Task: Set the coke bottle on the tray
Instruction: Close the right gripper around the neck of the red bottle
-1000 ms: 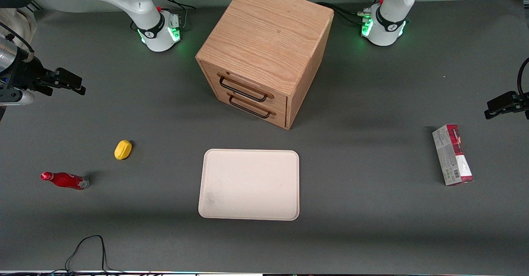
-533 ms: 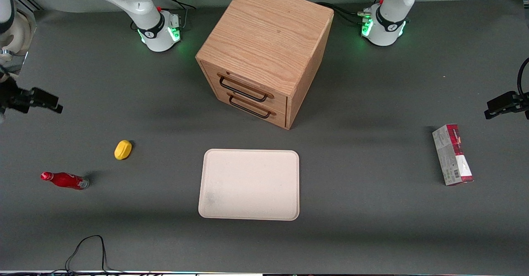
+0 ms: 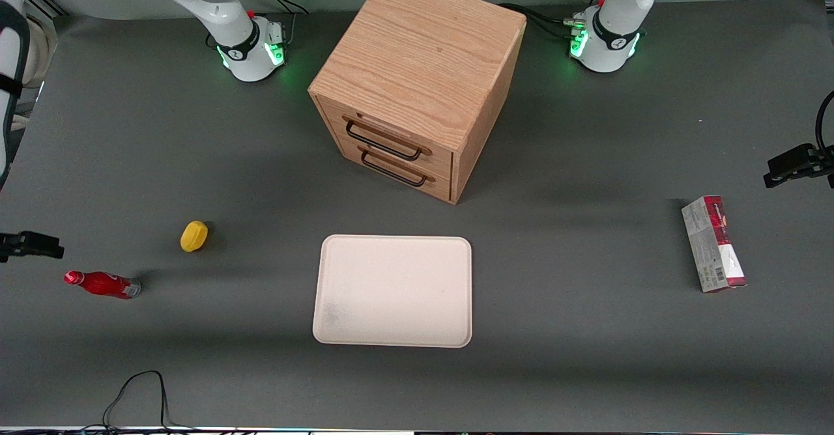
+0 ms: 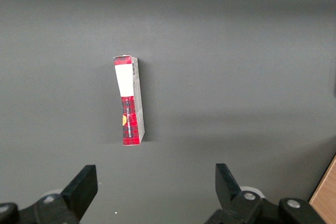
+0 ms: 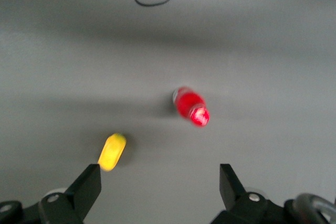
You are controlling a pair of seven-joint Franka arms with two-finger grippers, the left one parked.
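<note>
- The bottle [image 3: 101, 284] lies on its side on the grey bench [image 3: 586, 357], at the lower left of the front frame, toward the working arm's end, cap pointing to the frame's left edge.
- The claw [image 3: 39, 245] shows at the left edge of the front frame, just above the bottle and apart from it.
- In the right wrist view the claw [image 5: 160, 188] is spread wide and holds nothing; its two dark fingers [image 5: 86, 184] frame bare bench, with the bottle [image 5: 191, 106] and a yellow lump [image 5: 112, 151] apart from them.
- The tray [image 3: 393, 290] sits low in the centre of the front frame, well apart from the bottle.
- The yellow lump [image 3: 193, 236] lies between bottle and tray, slightly higher in the frame.
- A cabinet [image 3: 417, 83] stands above the tray.
- A carton [image 3: 713, 243] lies at the right.
</note>
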